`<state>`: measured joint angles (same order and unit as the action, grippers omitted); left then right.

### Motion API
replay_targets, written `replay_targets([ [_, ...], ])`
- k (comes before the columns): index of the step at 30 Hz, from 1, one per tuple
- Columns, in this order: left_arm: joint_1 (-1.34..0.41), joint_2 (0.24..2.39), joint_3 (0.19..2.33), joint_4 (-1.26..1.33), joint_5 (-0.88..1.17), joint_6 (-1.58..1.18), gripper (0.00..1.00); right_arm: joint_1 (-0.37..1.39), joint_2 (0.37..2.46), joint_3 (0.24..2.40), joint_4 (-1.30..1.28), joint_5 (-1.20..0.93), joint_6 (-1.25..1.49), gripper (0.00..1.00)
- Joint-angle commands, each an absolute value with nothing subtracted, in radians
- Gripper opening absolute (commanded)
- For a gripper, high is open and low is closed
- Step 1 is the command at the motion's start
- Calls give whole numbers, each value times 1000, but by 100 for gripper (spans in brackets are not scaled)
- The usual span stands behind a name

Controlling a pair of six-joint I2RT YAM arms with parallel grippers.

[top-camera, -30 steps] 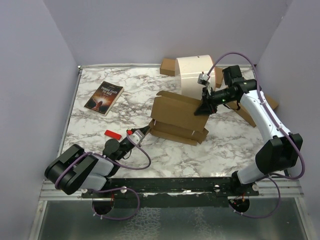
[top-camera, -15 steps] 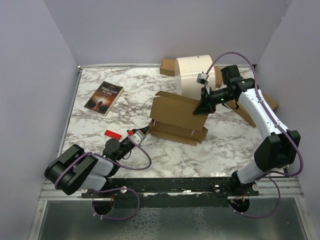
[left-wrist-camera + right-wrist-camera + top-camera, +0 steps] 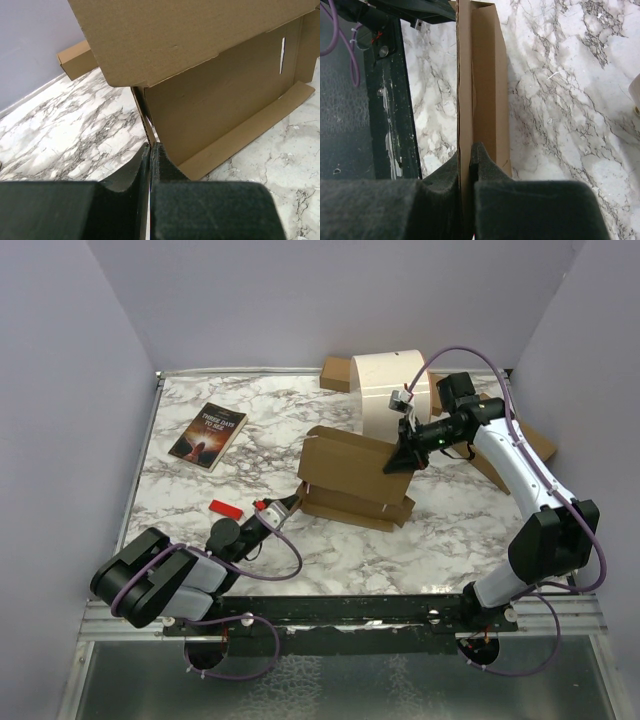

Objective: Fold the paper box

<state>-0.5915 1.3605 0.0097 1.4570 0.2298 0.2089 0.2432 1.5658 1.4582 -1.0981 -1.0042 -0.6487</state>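
On the bench [image 3: 190,495], left hand [image 3: 150,147] and right hand [image 3: 466,150] each clamp the box [image 3: 350,475]; pulling against each other could tear a flap.

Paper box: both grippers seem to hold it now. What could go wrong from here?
1. The right gripper pinches a thin panel of the paper box by its edge; a hard pull could crease or tear it.
2. The left gripper seems to pinch only the near corner wall, so the box may slip free.
3. The right gripper also works close to the white roll and could bump it.
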Motion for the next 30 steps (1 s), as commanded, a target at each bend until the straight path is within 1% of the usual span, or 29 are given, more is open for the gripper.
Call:
replay_targets([
  [1, -607, 1353, -33, 1515, 242, 160, 0, 255, 1556, 1439, -1115, -991, -672, 1],
  [11, -606, 1316, -37, 1462, 234, 87, 10, 257, 1540, 1421, -1162, -972, -721, 1],
  [19, -606, 1242, -29, 1363, 208, 63, 16, 258, 1534, 1440, -1170, -980, -725, 1],
  [27, -606, 1157, -40, 1311, 181, 17, 26, 258, 1528, 1444, -1169, -963, -724, 1],
  [28, -606, 1138, -47, 1310, 172, 8, 29, 258, 1525, 1443, -1166, -961, -723, 1],
  [30, -606, 1073, -69, 1307, 148, -15, 38, 257, 1525, 1445, -1162, -956, -718, 1],
])
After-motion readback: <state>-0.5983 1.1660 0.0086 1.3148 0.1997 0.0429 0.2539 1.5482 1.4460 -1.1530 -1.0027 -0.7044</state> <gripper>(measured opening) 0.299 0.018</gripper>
